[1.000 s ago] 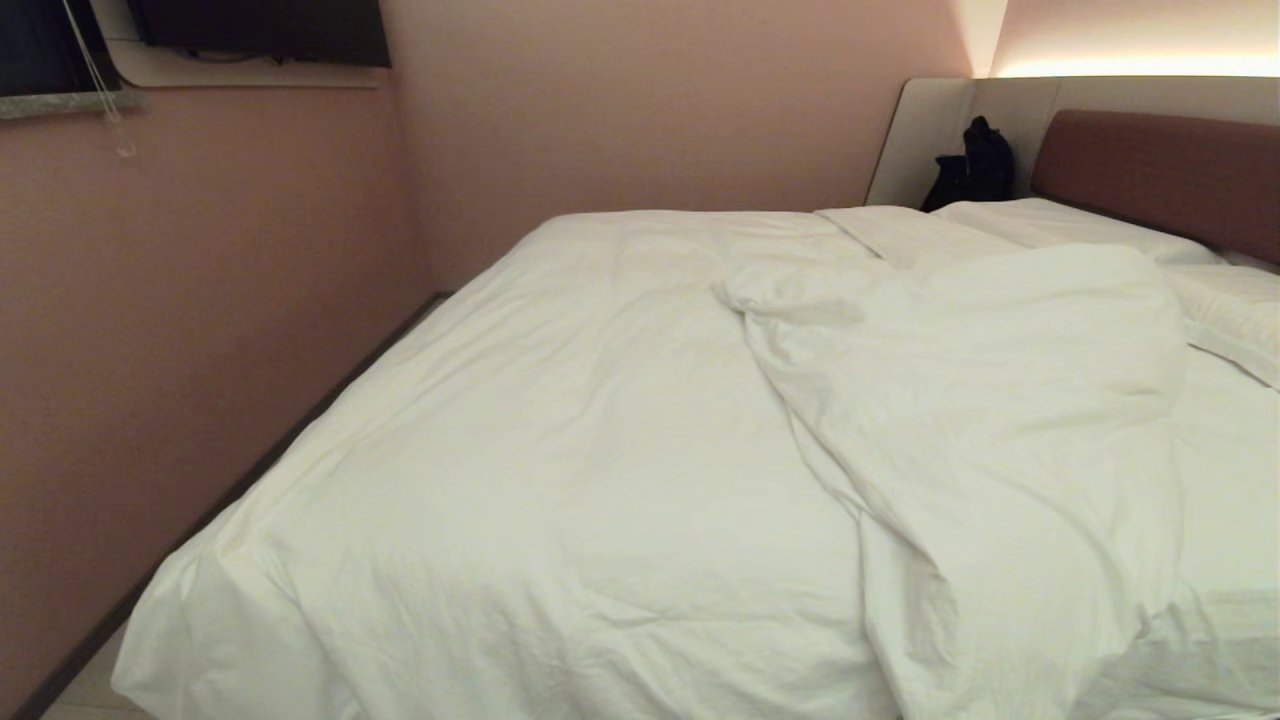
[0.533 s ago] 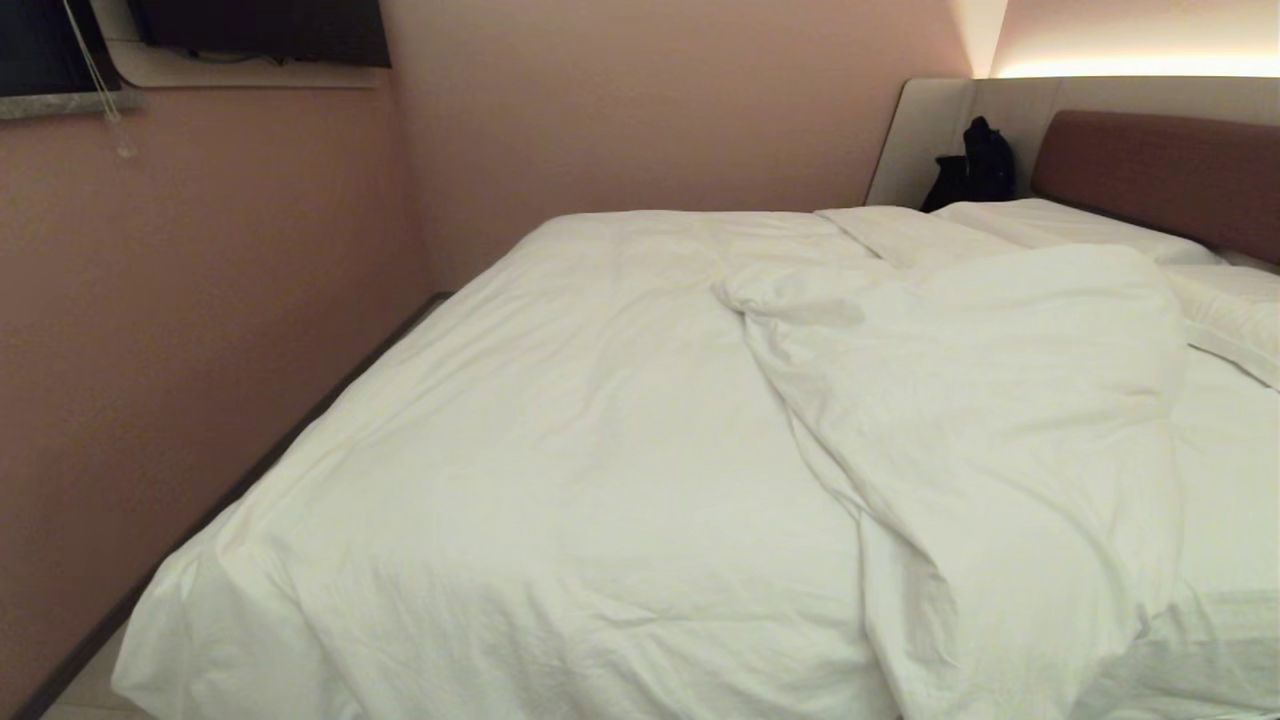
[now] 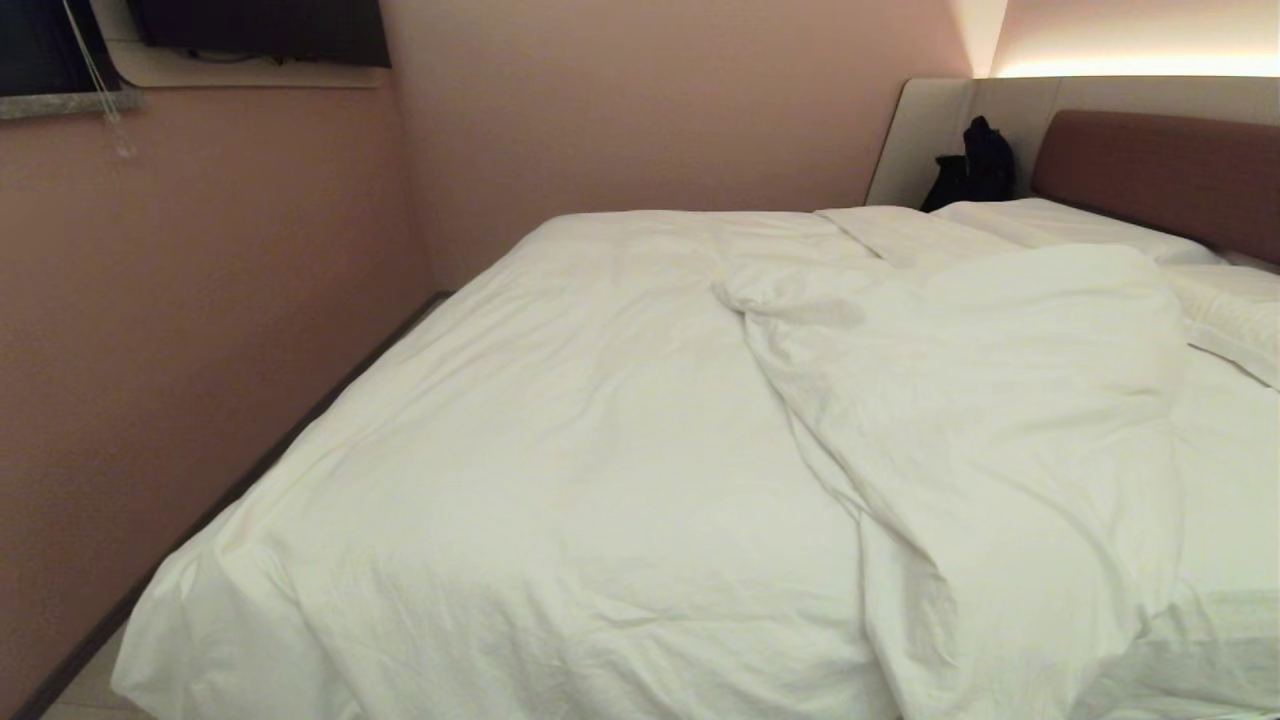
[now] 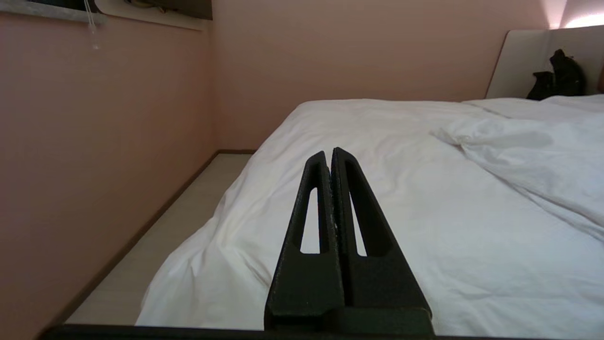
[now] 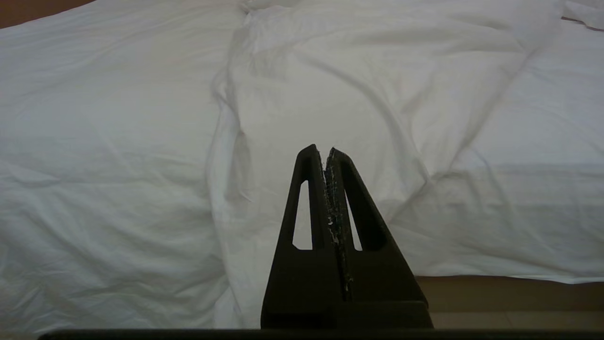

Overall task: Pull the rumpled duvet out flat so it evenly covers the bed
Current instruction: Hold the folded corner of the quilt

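Head view: the thick, puffy white duvet (image 3: 620, 480) lies on the wide low bed with the reddish-brown padded headboard (image 3: 1160, 170), but 1 part is folded back in a rumpled heap (image 3: 980, 420) on the robot's right. So the spreading seems not yet begun.

Left wrist view: the black left gripper (image 4: 329, 156) hangs above the flat part, fingers together, holding nothing.

Right wrist view: the black right gripper (image 5: 323, 153) points at the fold, also closed and empty.

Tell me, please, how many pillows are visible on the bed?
2. One pillow lies by the headboard; another pillow is at the right edge. The duvet may hide more.
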Controlling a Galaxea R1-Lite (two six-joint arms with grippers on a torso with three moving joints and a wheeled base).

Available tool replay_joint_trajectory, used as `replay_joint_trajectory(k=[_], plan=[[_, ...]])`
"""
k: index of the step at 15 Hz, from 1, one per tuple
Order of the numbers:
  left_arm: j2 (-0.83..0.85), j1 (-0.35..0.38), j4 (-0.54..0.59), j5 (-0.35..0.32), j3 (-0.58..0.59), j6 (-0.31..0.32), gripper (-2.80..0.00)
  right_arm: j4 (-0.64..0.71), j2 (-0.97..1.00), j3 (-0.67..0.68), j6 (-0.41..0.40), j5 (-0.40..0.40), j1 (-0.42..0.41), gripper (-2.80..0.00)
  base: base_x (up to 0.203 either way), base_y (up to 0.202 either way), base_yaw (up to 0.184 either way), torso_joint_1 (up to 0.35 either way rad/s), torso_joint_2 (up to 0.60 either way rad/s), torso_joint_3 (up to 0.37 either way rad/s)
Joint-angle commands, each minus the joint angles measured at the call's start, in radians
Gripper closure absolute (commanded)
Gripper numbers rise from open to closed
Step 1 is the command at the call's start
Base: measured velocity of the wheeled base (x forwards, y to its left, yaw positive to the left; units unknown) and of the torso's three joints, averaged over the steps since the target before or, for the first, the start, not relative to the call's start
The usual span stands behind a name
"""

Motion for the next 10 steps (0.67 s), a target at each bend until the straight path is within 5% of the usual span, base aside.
replay_joint_trajectory(k=[1, 10], plan=[[-0.001, 0.000, -0.029, 0.001, 0.066, 0.004, 0.00, 0.000, 0.001, 0.000, 0.000, 0.000, 0.000, 0.00, 0.000, 0.000, 0.000, 0.000, 0.00, 0.000], [-0.001, 0.000, -0.147, -0.002, 0.315, 0.005, 0.00, 0.000, 0.001, 0.000, 0.000, 0.000, 0.000, 0.00, 0.000, 0.000, 0.000, 0.000, 0.00, 0.000]])
